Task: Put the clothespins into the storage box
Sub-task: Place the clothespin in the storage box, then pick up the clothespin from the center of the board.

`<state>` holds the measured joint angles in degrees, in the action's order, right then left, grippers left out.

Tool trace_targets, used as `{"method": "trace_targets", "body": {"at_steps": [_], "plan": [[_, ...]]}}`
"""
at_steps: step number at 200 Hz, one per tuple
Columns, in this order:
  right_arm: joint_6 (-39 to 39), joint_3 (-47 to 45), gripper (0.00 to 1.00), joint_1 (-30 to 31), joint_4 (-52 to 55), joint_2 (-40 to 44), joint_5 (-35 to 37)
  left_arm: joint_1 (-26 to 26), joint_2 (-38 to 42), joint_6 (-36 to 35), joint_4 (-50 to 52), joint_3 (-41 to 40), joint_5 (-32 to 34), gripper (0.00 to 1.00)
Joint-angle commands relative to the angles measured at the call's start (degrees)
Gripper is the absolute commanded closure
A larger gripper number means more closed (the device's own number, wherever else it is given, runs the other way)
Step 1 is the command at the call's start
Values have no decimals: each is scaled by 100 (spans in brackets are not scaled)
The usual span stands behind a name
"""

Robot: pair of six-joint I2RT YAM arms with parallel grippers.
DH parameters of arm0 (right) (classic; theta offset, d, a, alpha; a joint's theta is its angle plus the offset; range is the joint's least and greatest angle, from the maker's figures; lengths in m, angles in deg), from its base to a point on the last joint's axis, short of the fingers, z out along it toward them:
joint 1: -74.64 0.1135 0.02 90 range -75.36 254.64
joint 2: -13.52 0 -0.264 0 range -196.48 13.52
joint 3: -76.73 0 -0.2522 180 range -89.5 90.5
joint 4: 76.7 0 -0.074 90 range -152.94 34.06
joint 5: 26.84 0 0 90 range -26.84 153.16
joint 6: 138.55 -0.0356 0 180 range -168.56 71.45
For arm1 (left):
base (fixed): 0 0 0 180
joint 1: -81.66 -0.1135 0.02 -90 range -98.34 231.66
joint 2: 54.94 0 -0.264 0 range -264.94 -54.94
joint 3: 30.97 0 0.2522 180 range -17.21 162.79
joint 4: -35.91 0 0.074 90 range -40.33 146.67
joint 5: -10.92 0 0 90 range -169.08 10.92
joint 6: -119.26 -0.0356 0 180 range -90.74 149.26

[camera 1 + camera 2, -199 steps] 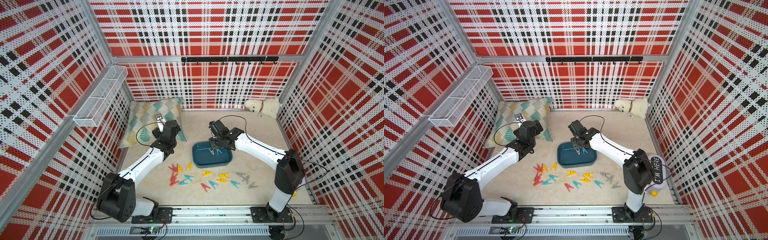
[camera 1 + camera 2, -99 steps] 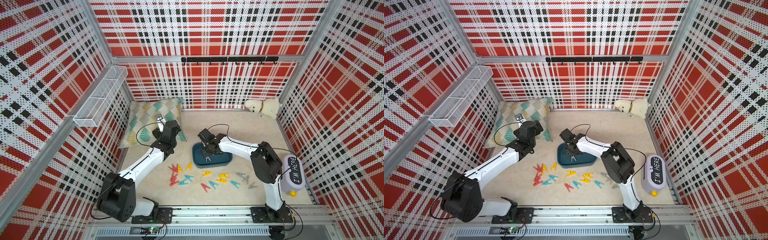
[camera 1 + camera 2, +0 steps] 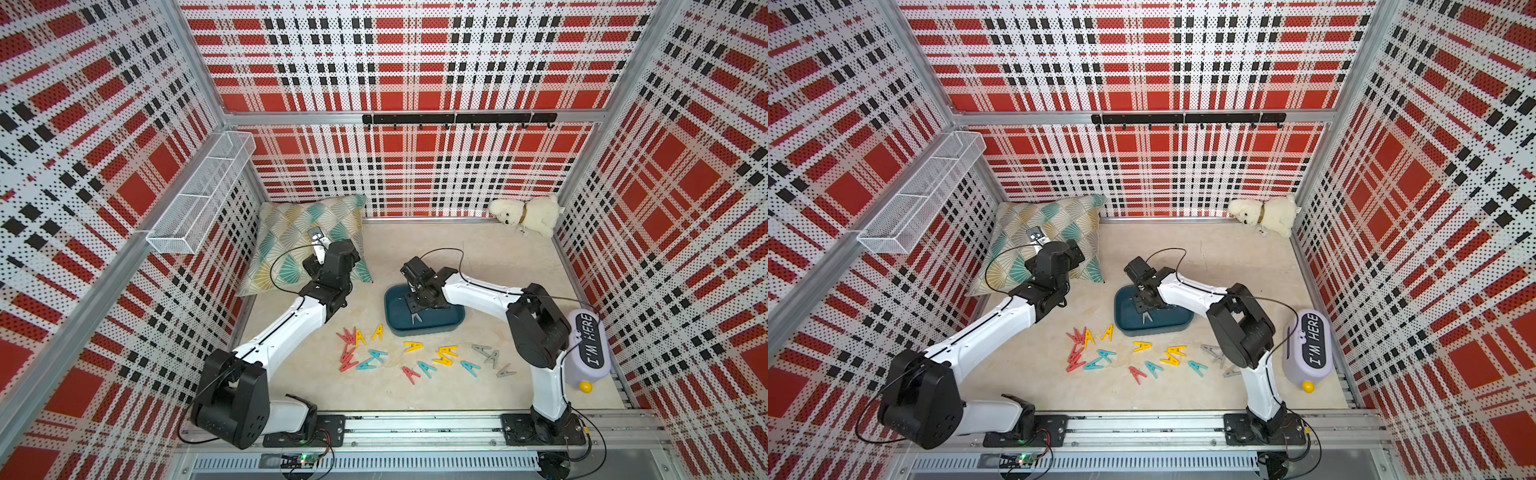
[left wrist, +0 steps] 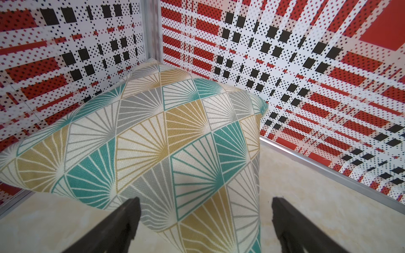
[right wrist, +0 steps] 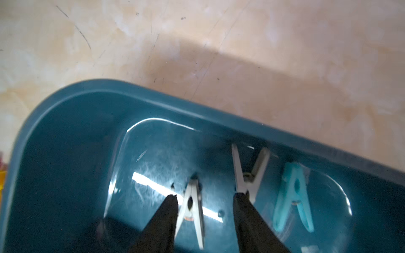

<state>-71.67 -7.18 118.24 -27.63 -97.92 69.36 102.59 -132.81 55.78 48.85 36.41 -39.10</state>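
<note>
The storage box (image 3: 451, 322) (image 3: 1177, 322) is seen in both top views near the middle of the desk (image 3: 478, 249), standing flat with its opening upward. The right end effector (image 5: 207, 195) is lowered into the box, and its 2 fingers (image 5: 163, 221) are held apart, clamped on nothing. Between them a grey clothespin (image 5: 191, 210) is lying flat on the box floor, with a gap visible on each side of it. A second grey clothespin (image 5: 249, 173) is lying just beyond the tip of 1 finger, close to a long wall of the box. A teal clothespin (image 5: 293, 197) is lying beside it, apart from both fingers. In the right wrist view, 3 clothespins are thus counted inside the box.

The loose clothespins (image 3: 412, 345) are scattered on the desk just in front of the box, toward the robot's base. Red clothespins (image 3: 348, 358) are gathered at the robot's left end and pale grey clothespins (image 3: 492, 357) at its right end, with yellow and teal pegs between.

The left end effector (image 4: 205, 200) is held wide apart with nothing between its fingers, above the edge of a patterned pillow (image 4: 153, 142) (image 3: 299, 232), well apart from the box. A plush dog (image 3: 525, 216) is lying in a far corner.
</note>
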Motion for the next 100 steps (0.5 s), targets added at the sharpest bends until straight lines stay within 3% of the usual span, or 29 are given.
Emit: {"method": "trace_targets", "body": {"at_steps": [1, 40, 66, 100], "plan": [[40, -427, 44, -145, 20, 1072, 115, -10, 77, -77, 39, 51, 156, 1], [-42, -1494, 33, -737, 224, 2713, 79, -44, 0, -77, -80, 54, 183, 1], [-183, -2200, 33, -1307, 666, 3417, -31, -54, -72, -59, -177, 76, 99, 1], [-444, -3018, 33, -1354, 1062, 3954, -335, -33, -180, -33, -354, 69, -41, 1]]}}
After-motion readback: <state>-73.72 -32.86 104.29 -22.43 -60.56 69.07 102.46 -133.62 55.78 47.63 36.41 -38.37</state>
